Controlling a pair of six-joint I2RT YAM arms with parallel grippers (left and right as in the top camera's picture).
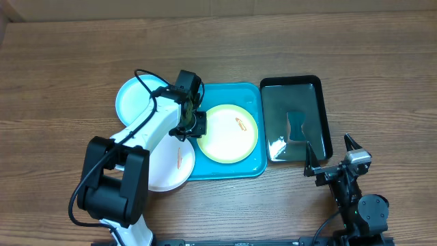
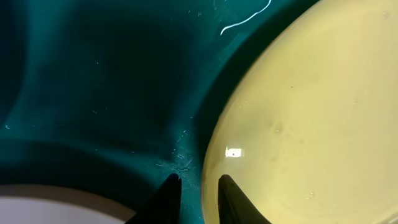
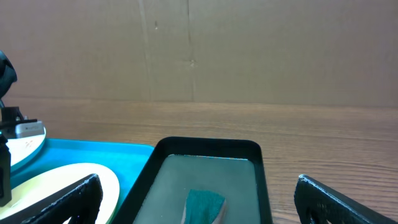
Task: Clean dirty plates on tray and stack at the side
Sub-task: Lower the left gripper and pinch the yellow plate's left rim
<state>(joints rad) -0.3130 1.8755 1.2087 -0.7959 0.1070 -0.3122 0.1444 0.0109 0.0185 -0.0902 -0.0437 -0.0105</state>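
Observation:
The yellow-green-rimmed plate (image 1: 231, 133) lies in the turquoise tray (image 1: 225, 92) with an orange smear (image 1: 240, 123) on it. My left gripper (image 1: 196, 127) is down at that plate's left rim. In the left wrist view the rim of the plate (image 2: 311, 124) runs between the two narrowly parted fingers of the gripper (image 2: 199, 182), one over the tray floor (image 2: 93, 93), one over the plate. A white plate (image 1: 171, 164) with an orange smear overlaps the tray's front left corner. The light blue plate (image 1: 135, 99) rests on the table behind it. My right gripper (image 1: 334, 160) stands open and empty.
A black glossy tray (image 1: 321, 116) stands right of the turquoise one; it holds water and a green sponge (image 3: 204, 205). The right gripper (image 3: 211, 202) hovers just in front of it. A cardboard wall closes off the back of the wooden table (image 1: 382, 61).

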